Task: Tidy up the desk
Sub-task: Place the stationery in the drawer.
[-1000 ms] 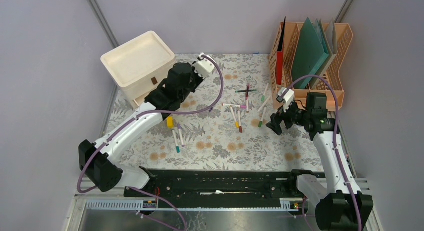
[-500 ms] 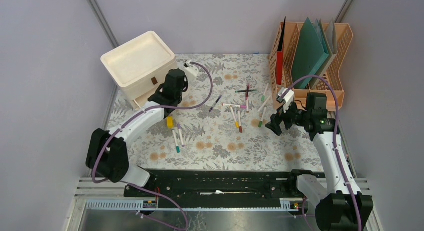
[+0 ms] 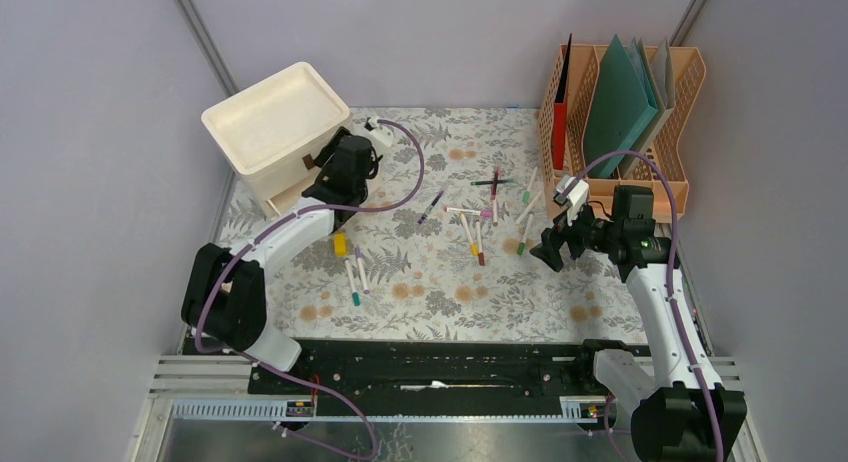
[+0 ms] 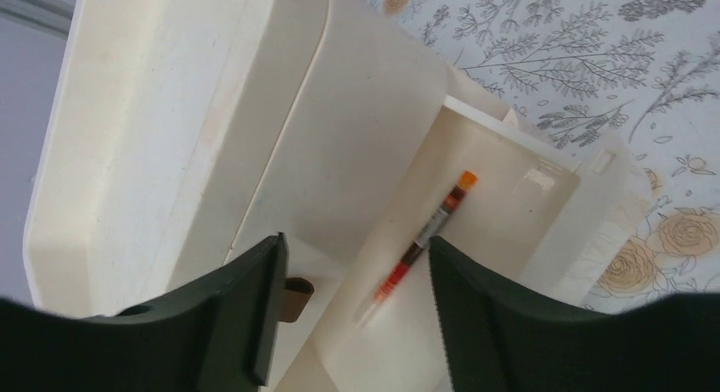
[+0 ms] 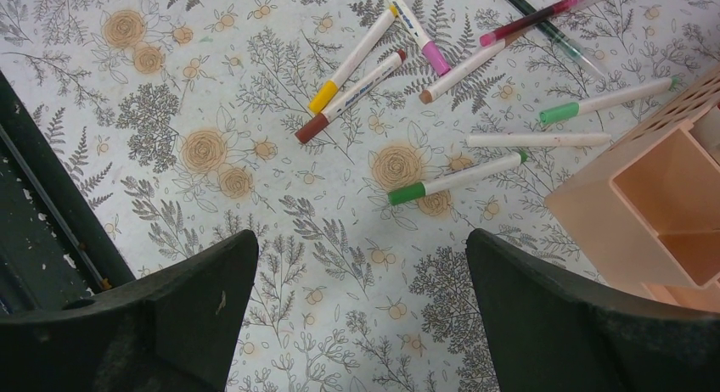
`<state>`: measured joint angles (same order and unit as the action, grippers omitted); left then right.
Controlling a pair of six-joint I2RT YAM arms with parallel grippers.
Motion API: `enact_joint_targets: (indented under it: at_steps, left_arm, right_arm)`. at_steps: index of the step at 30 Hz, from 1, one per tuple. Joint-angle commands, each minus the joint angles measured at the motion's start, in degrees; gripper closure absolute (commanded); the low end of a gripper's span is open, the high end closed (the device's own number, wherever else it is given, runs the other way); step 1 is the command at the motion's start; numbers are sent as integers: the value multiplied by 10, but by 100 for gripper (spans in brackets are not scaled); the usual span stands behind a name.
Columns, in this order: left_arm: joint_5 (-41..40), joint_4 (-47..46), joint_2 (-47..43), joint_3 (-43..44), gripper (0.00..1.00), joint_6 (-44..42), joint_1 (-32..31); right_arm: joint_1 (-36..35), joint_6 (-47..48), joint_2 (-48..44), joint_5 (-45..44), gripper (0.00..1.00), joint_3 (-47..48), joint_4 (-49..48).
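The desk point(image 3: 440, 287) is covered by a fern-and-flower cloth. My left gripper point(image 3: 325, 185) hovers over the pulled-out drawer point(image 4: 475, 265) of a cream storage box point(image 3: 275, 122). Its jaws stand open point(image 4: 357, 324) with nothing between them. A red-and-orange pen point(image 4: 424, 235) lies loose on the drawer floor below. My right gripper point(image 3: 553, 252) hangs open above the cloth at the right, empty point(image 5: 361, 324). Several markers point(image 3: 480, 222) lie scattered beyond it; the right wrist view shows a green-capped marker point(image 5: 454, 178) nearest.
A peach file organiser point(image 3: 620, 112) with folders stands at the back right; its corner point(image 5: 662, 197) is close to my right gripper. A dark pen point(image 3: 432, 206), a small yellow object point(image 3: 340, 244) and two more markers point(image 3: 355, 277) lie mid-left. A black rail point(image 3: 440, 367) runs along the front.
My left arm has swung left and down from beside the drawer box to over its drawer, uncovering the dark pen. Its jaws have opened and the red-and-orange pen lies in the drawer. The right arm has stayed still.
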<state>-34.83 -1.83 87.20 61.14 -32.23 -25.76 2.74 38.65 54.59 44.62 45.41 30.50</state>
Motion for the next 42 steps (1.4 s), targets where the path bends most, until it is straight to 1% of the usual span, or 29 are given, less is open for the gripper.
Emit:
enact_joint_targets:
  at_steps: [1, 2, 3, 4, 6, 7, 9, 12, 14, 16, 18, 22, 27, 30, 34, 37, 42]
  left_arm:
    - [7, 38, -31, 57, 28, 54, -23]
    - [33, 62, -44, 70, 20, 79, -29]
    - [68, 89, -59, 83, 10, 106, -34]
    - [110, 109, -75, 92, 3, 137, -36]
    - [227, 127, -110, 96, 1, 192, -32]
    - [268, 121, -129, 90, 1, 210, -29]
    - [322, 101, -161, 79, 1, 263, -24]
    - [429, 99, -187, 81, 1, 337, 4]
    - [482, 116, -194, 88, 1, 370, 17]
    - [520, 127, -203, 81, 1, 378, 22]
    - [537, 119, -219, 57, 1, 383, 22]
    - [552, 63, -273, -18, 1, 392, 22]
    - [512, 38, -323, -71, 1, 378, 22]
    - [488, 31, -341, -98, 1, 372, 22]
    - [475, 30, -348, -104, 1, 371, 21]
    - [471, 27, -355, -108, 1, 367, 21]
    - [455, 25, -368, -112, 1, 362, 21]
  right_arm:
    - [-1, -12, -4, 28, 0, 0, -12]
    - [-1, -15, -3, 36, 0, 1, -12]
    - [-1, -17, -2, 45, 0, 3, -12]
    - [-1, -17, 2, 55, 0, 4, -12]
    - [-5, -14, 15, 69, 0, 16, 0]
    - [-10, -5, 27, 73, 0, 27, 10]
    - [-24, 27, 54, 66, 0, 56, 37]
    - [-78, 68, 105, 6, 0, 100, 58]
    - [-113, 89, 144, -25, 0, 131, 66]
    - [-150, 113, 186, -47, 0, 162, 70]
    - [-175, 137, 231, -62, 0, 197, 71]
    - [-218, 150, 341, -104, 0, 294, 76]
    - [-230, 194, 503, -172, 0, 457, 123]
    - [-230, 253, 593, -213, 1, 565, 173]
    - [-230, 321, 678, -271, 6, 640, 200]
    - [-230, 370, 727, -291, 11, 676, 207]
    - [-230, 365, 811, -289, 17, 766, 220]
